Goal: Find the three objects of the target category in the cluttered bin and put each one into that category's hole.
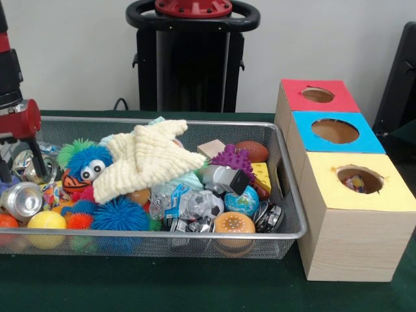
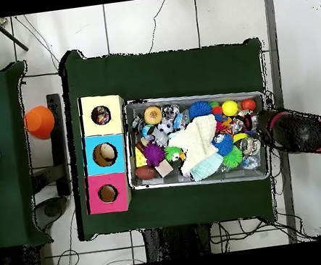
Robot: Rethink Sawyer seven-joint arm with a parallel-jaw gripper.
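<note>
The claw (image 1: 26, 170) dips into the end of the bin (image 1: 289, 195) farthest from the box (image 1: 351, 214), apparently rummaging; it's open.

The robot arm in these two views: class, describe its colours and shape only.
The arm has a red rounded housing below a black segment, with dark parts hanging under it. From overhead, the arm is a bulky black rounded section joined to a red one.
</note>
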